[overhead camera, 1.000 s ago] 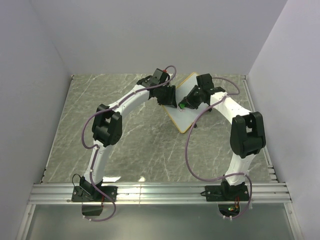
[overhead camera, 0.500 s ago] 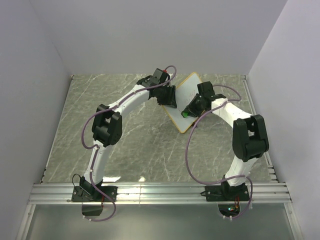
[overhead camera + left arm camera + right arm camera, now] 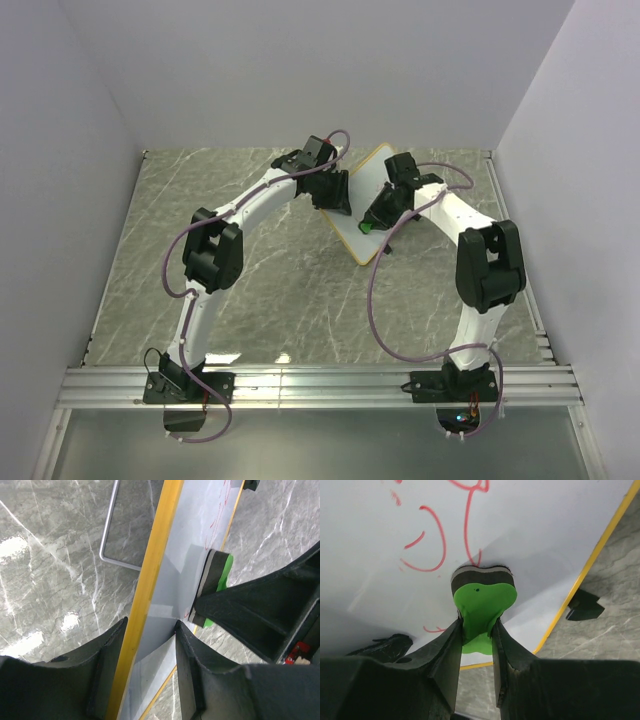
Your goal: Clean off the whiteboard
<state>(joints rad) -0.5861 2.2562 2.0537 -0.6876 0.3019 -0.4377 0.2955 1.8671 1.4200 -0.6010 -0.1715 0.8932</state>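
The whiteboard (image 3: 371,176), white with a tan frame, stands tilted at the back middle of the table. My left gripper (image 3: 337,196) is shut on its left frame edge (image 3: 155,570), one finger on each side of the board. My right gripper (image 3: 372,220) is shut on a small green eraser (image 3: 482,597), and the eraser's dark felt presses flat against the board's face (image 3: 545,525). Red scribbles (image 3: 435,540) lie just above and left of the eraser. The left wrist view shows the same eraser (image 3: 216,582) on the face, with faint red marks above it.
The board's thin wire stand (image 3: 107,530) rests on the grey marble table (image 3: 220,200) behind the frame. A small black foot (image 3: 583,605) sits beside the board's right edge. Pale walls close in the table on three sides.
My right gripper slid the eraser toward the near end of the board, then shifted slightly left. The left gripper has kept its hold in place.
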